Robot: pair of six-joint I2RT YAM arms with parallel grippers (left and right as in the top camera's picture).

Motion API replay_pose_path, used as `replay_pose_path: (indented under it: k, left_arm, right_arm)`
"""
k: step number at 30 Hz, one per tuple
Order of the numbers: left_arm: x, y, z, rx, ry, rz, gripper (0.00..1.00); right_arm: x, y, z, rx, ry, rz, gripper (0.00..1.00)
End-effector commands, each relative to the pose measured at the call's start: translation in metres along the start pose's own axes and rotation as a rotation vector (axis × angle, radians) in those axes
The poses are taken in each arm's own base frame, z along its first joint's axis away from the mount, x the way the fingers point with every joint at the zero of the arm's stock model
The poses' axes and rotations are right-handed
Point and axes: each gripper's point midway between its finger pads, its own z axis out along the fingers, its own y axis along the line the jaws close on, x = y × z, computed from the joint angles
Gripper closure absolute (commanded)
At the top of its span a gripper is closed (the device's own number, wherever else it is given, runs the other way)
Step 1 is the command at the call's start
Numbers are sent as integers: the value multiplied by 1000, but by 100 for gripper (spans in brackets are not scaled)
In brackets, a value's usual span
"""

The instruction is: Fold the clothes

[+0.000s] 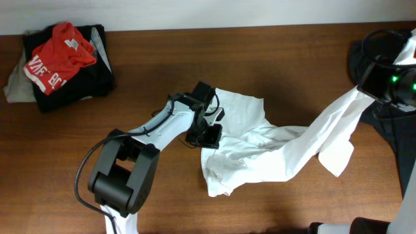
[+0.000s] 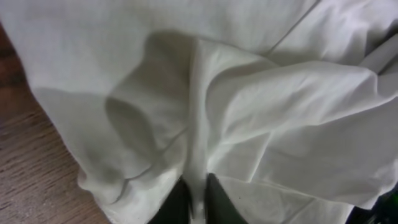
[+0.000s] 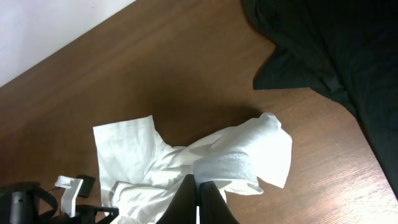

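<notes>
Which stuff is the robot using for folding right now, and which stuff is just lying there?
In the job now:
- white shirt
- left gripper, pinching it
- right gripper, pinching it

Just lying there (more clothes, waiting):
- red top with white letters
- black garment under it
- dark garment on the right

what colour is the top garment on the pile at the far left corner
The top garment is red with white lettering; overhead view shows it best.
</notes>
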Motion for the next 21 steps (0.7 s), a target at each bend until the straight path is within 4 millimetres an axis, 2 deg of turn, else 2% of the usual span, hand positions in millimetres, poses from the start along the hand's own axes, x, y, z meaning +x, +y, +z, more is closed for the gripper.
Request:
replay_pose_path:
  k: [1,5,7,11,17,20,21]
  left_arm:
    - [1,-2,3,15,10,2,99]
    - [-6,-2,-5,-10,-5,7,99]
    - [-14,0,-21,-73,-26,12,99]
    - [-26,-3,-65,-174,-76,32,99]
    - [-40,-22,-156,-264,-241,62,99]
    - [-39,-33,-221,-258,-380,52,99]
    - [-38,-34,-234,-255,-408,48,99]
  right_arm:
    - [-3,-3,-3,15,-14,-7,96]
    - [-3,-3,-3,14,-14,-6,96]
    - [-3,-3,-3,14,-14,17,96]
    - [-2,-3,-2,11,-11,56,96]
    - [7,-4,3,15,33,105,96]
    - [11,-5,5,24,52,105,96]
    - [11,-5,5,24,52,105,96]
